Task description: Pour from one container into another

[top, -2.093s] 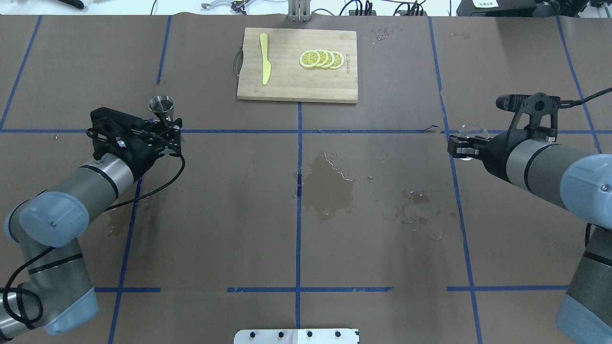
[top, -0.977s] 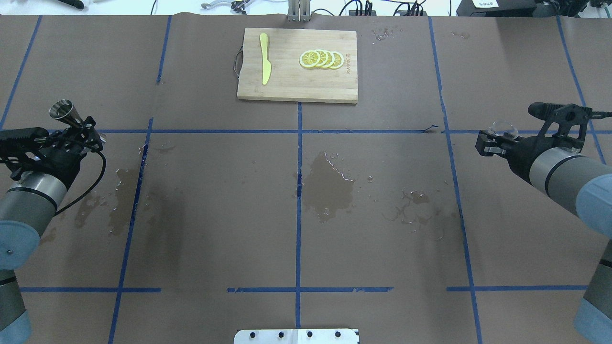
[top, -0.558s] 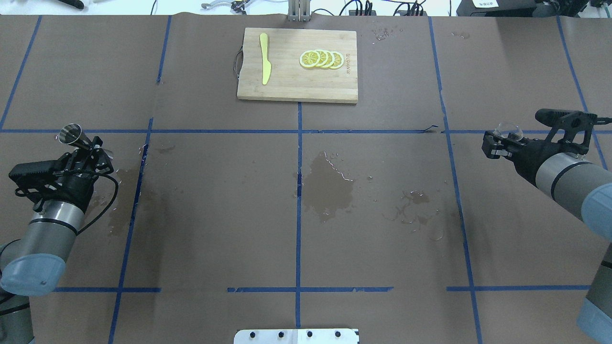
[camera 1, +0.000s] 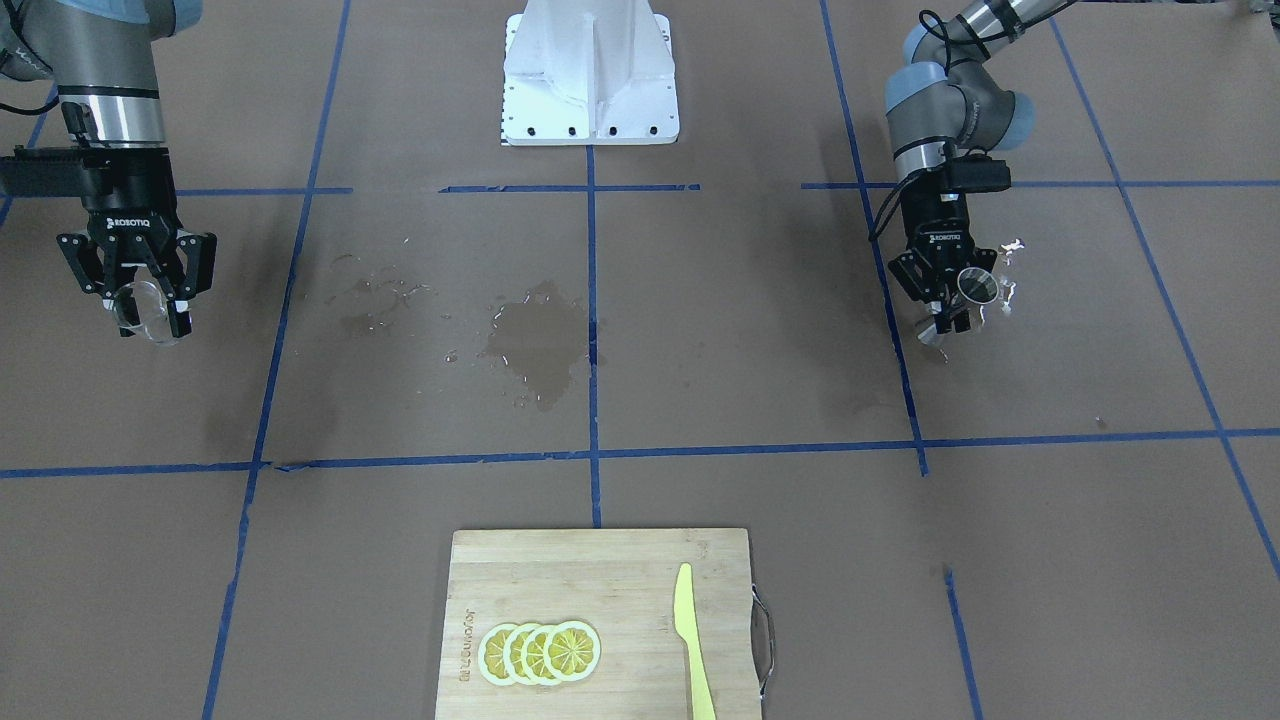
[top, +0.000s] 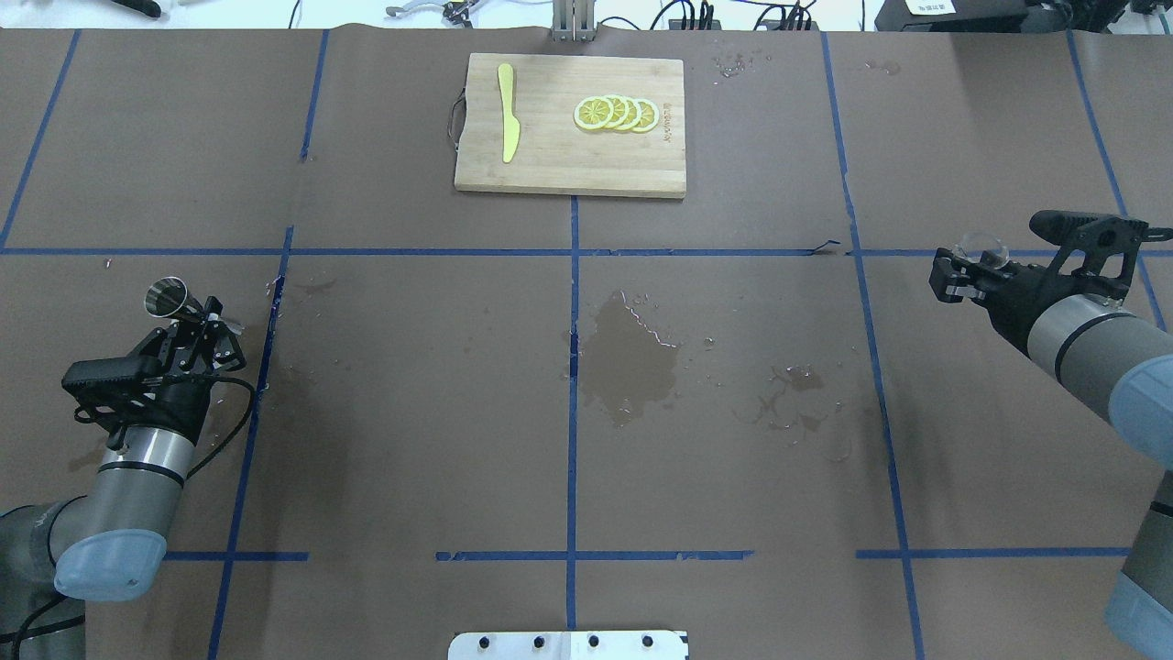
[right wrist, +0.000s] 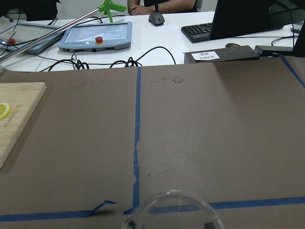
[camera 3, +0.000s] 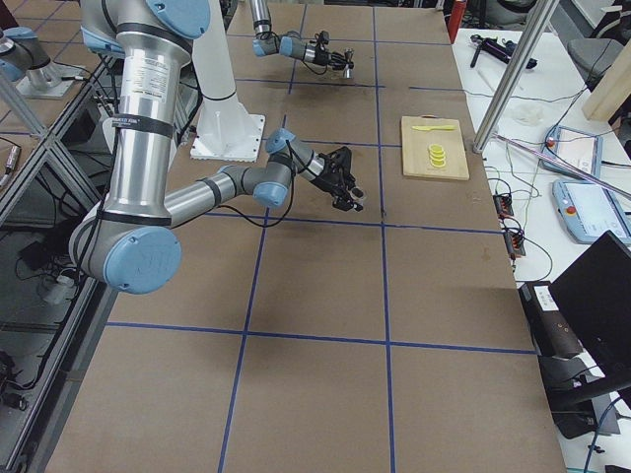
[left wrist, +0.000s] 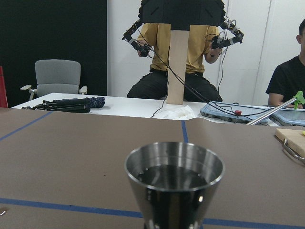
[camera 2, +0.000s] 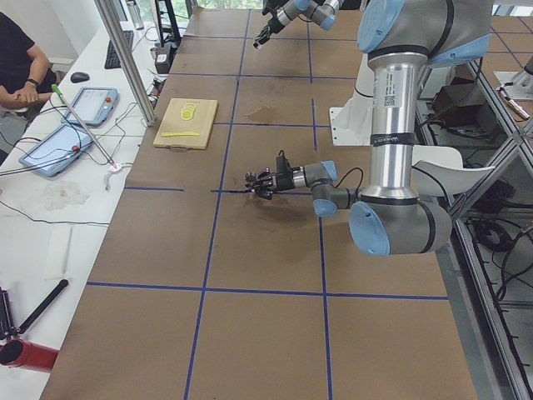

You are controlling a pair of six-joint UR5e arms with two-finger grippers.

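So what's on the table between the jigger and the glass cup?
No objects: the overhead view shows only a dark wet patch, smaller splashes and blue tape lines between jigger and glass cup.

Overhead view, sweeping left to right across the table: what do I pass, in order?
jigger held in the left gripper → yellow knife → lemon slices → glass cup held in the right gripper
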